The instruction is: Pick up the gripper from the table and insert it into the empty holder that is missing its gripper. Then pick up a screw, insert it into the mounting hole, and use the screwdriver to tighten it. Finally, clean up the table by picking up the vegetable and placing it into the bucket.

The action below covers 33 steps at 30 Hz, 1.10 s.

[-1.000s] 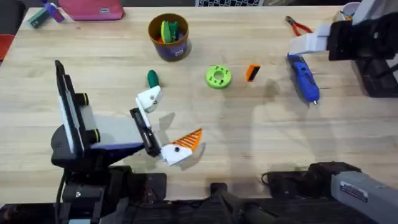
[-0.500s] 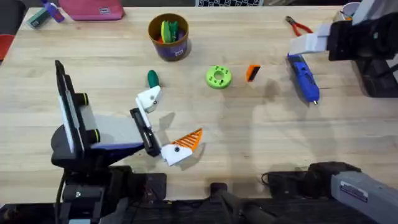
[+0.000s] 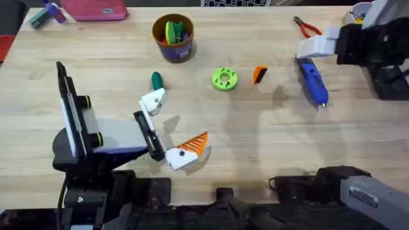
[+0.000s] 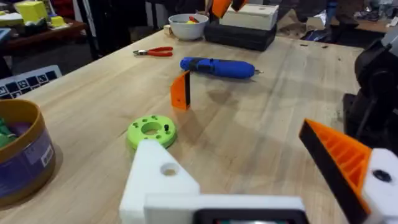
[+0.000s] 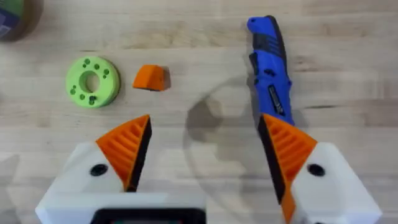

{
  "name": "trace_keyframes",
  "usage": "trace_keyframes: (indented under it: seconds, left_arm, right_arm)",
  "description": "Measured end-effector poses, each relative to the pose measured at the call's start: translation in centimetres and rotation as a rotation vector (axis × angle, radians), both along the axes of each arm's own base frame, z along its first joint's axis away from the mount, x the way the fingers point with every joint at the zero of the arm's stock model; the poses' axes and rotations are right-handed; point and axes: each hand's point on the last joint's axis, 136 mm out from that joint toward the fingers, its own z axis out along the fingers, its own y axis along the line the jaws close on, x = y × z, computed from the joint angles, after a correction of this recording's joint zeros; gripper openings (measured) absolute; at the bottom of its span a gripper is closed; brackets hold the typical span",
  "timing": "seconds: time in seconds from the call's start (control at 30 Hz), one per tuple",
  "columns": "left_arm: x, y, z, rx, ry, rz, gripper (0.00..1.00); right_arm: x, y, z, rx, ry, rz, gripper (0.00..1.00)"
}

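**Risk: the small finger tips over or skids away**

The right gripper (image 5: pixel 202 155), jaws wide apart and empty, hovers beside the screwdriver (image 3: pixel 312 80). The orange gripper (image 3: pixel 259 75) stands near the green disc (image 3: pixel 224 79); an off-centre pinch could topple it. The left gripper (image 3: pixel 165 131) rests apart, one holder (image 3: pixel 153 101) bare.

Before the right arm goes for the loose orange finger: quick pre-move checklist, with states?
1. Right gripper open, nothing held: ok.
2. Orange gripper finger lies free on the table, apart from the green disc and the screwdriver: ok.
3. Empty holder on the left gripper has no pad, mounting hole unblocked: ok.
4. Right gripper over the finger: not ok, it hovers beside the screwdriver.
5. Screw located: cannot tell.
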Motion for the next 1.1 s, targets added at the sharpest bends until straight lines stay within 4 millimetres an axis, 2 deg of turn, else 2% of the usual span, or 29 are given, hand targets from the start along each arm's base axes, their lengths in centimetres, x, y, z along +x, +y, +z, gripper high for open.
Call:
trace_keyframes:
  seconds: [0.13, 0.23, 0.37, 0.53, 0.67, 0.8, 0.83, 0.93, 1.03, 1.1]
  left_arm:
    - [0.0, 0.0, 0.0, 0.0, 0.0, 0.0, 0.985]
    - [0.0, 0.0, 0.0, 0.0, 0.0, 0.0, 0.985]
    - [0.0, 0.0, 0.0, 0.0, 0.0, 0.0, 0.985]
    - [0.0, 0.0, 0.0, 0.0, 0.0, 0.003, 0.985]
    - [0.1, 0.0, 0.0, 0.0, 0.0, 0.003, 0.985]
    - [0.1, 0.0, 0.0, 0.0, 0.0, 0.003, 0.985]
    - [0.1, 0.0, 0.0, 0.0, 0.0, 0.003, 0.985]
    - [0.1, 0.0, 0.0, -0.001, 0.002, 0.004, 0.985]
    - [0.1, 0.0, 0.0, -0.001, 0.002, 0.004, 0.985]
    - [0.1, 0.0, 0.0, -0.001, 0.002, 0.004, 0.985]
  right_arm:
    - [-0.8, 0.9, 0.1, 0.02, 0.048, -0.001, 0.994]
    - [-0.5, 2.5, 0.8, 0.029, 0.081, 0.031, 0.994]
    - [0.5, 4.7, 1.4, 0.03, 0.162, 0.075, 0.994]
    - [2.4, 6.7, 0.7, 0.021, 0.266, 0.098, 0.993]
    - [4.1, 8.1, -0.8, 0.017, 0.319, 0.104, 0.994]
    - [4.7, 8.9, -2.9, 0.006, 0.382, 0.108, 0.994]
    - [5.0, 9.2, -4.8, -0.005, 0.436, 0.108, 0.994]
    - [5.3, 9.3, -6.5, -0.015, 0.483, 0.103, 0.986]
    - [5.4, 9.3, -8.0, -0.025, 0.528, 0.099, 0.924]
    - [5.5, 9.3, -8.9, -0.033, 0.551, 0.095, 0.918]
